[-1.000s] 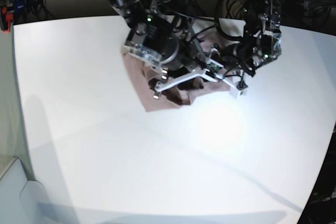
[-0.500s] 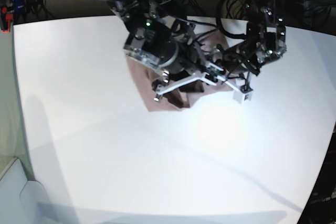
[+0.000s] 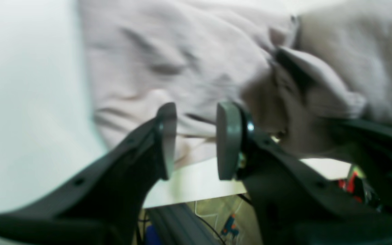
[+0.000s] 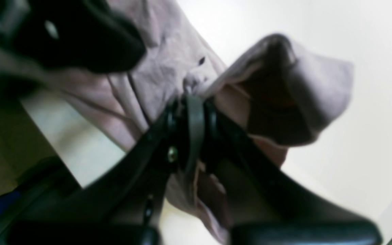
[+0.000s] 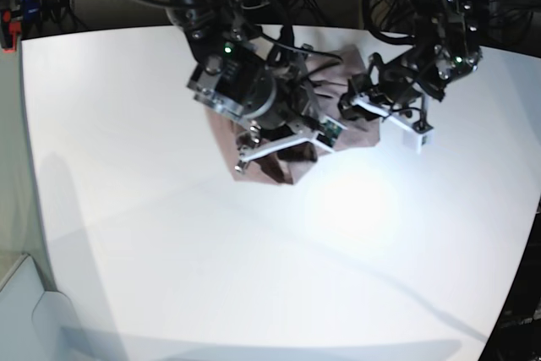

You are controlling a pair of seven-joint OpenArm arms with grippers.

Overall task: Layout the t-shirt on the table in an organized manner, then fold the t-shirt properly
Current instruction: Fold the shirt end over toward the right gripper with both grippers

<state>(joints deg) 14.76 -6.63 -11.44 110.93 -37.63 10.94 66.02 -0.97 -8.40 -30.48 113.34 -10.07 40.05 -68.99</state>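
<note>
**Right gripper pinches the shirt, left one hangs free over it**

The t-shirt [image 5: 279, 158] lies crumpled in a small heap on the far part of the table [image 5: 169, 251], close to its back edge. It is not spread out; the mauve cloth is bunched and full of wrinkles, and both arms stand over it.

The right gripper [image 4: 191, 112] has its jaws pressed together on a fold of the t-shirt [image 4: 168, 71]. A pocket of cloth rises up just beside its fingertips and a loose flap hangs over next to them.

The left gripper [image 3: 196, 139] has its two grey pads [image 3: 228, 139] parallel with a narrow gap between them. Nothing is between the pads; the t-shirt [image 3: 189, 61] is seen behind them, and the edge of the table [image 3: 196, 183] shows under the gap. Seen from the base camera, this gripper [image 5: 406, 128] is over the right side of the t-shirt heap.
</note>
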